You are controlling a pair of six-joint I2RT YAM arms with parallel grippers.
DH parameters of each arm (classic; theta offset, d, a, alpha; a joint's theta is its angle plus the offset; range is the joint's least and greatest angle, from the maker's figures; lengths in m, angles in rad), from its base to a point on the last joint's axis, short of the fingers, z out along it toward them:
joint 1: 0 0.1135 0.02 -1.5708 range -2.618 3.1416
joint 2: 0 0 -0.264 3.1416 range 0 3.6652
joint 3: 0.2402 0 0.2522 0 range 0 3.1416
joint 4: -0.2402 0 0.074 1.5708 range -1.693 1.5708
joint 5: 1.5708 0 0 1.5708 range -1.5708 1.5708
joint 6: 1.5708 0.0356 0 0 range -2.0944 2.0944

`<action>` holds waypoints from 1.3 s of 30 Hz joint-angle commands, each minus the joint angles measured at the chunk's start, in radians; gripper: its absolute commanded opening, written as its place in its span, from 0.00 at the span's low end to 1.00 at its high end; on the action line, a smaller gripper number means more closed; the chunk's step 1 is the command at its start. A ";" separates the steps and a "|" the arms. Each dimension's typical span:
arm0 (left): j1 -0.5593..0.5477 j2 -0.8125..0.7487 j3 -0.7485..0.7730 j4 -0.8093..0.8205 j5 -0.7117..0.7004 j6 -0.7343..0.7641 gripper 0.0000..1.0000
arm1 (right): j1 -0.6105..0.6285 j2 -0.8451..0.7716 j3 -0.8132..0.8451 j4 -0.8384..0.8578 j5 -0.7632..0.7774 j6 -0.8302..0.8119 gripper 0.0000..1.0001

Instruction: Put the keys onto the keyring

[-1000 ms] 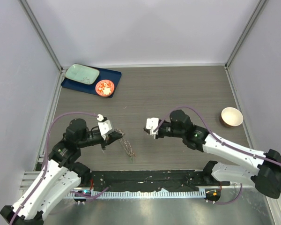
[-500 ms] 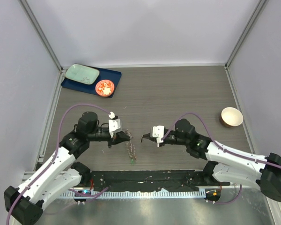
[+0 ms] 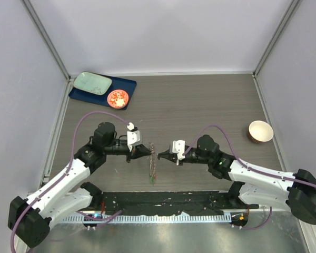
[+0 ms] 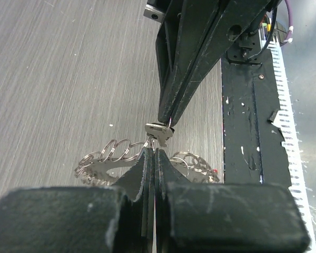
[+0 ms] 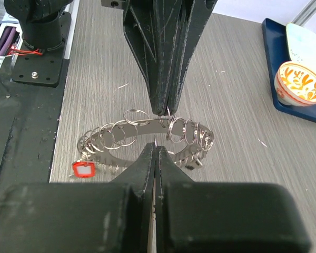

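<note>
The left claw (image 3: 145, 151) is pinched tight on the rim of the keyring (image 3: 152, 167), and the right claw (image 3: 161, 155), tip to tip with it, is squeezed closed on a small silver piece at that same rim. The keyring hangs between them over the middle of the surface (image 3: 200, 105), toward its near edge, fringed with wire loops and small grey keys, with a red-tagged key (image 5: 84, 169) at one end. Well apart, an orange dish (image 3: 118, 98) sits on a blue tray (image 3: 127, 84) in the far left corner, and a pale bowl (image 3: 260, 131) stands by the right edge.
</note>
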 commanded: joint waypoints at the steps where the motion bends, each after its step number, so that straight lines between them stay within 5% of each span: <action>1: -0.006 0.009 -0.005 0.096 0.010 0.013 0.00 | 0.006 0.026 -0.010 0.110 -0.001 0.039 0.01; 39: -0.026 0.050 0.003 0.060 0.050 0.034 0.00 | 0.008 0.077 -0.036 0.169 0.029 0.044 0.01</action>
